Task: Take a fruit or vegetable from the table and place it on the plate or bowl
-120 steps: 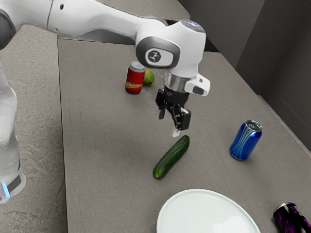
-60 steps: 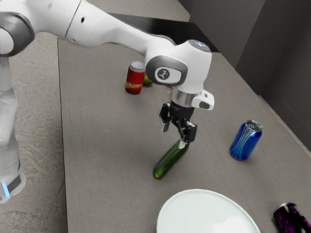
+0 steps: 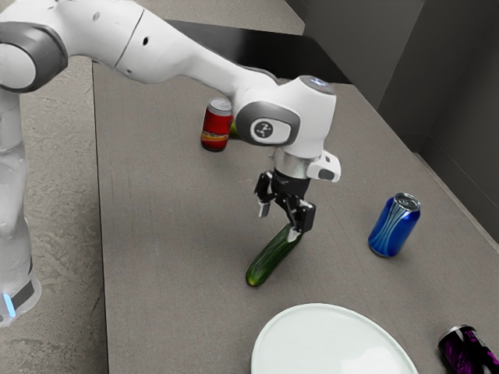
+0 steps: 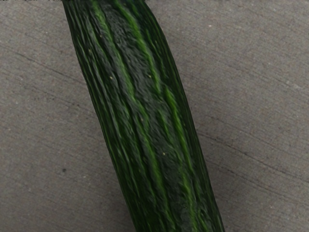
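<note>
Exterior view: sits lower than a second ago, with the gripper (image 3: 281,221) open above the cucumber's (image 3: 270,256) far end, grips nothing yet, so must still go lower before closing.

Cucumber (image 4: 145,121): dark green skin with paler streaks, ridged lengthwise, faintly glossy.
Bench (image 3: 156,234): grey and matt, with a fine stone-like grain.
Plate (image 3: 327,343): white, smooth, with a soft glazed sheen.
Blue can (image 3: 394,226): shiny metal with a silver top.
Red can (image 3: 217,126): glossy printed metal.
Purple can (image 3: 466,351): dark and glossy, patterned.
Arm (image 3: 179,58): smooth white plastic-looking shell with grey joints.
Pincer (image 3: 281,222): black, matt.
</note>
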Tool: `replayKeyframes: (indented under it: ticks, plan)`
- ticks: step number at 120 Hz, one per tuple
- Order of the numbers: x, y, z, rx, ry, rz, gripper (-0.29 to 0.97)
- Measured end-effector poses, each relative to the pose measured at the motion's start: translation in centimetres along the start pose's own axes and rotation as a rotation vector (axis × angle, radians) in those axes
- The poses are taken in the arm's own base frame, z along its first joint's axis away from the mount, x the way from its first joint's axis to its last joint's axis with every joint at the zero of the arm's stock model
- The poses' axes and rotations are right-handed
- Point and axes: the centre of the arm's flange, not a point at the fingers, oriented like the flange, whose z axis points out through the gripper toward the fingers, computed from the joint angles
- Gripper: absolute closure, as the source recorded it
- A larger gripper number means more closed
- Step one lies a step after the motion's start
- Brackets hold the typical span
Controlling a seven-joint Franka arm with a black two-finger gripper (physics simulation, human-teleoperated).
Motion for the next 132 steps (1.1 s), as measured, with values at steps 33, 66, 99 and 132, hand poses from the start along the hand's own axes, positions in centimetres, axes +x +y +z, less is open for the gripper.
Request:
replayKeyframes:
  ticks: [33,66,99,132]
  plan:
    - [0.0,-0.1,2.8,-0.006,0.001,-0.009,0.0]
    - [-0.2,0.8,4.1,-0.006,0.008,0.006,0.0]
    - [0.9,0.3,5.2,-0.01,0.009,-0.014,0.0]
    - [1.2,0.6,6.7,-0.009,-0.002,-0.015,0.02]
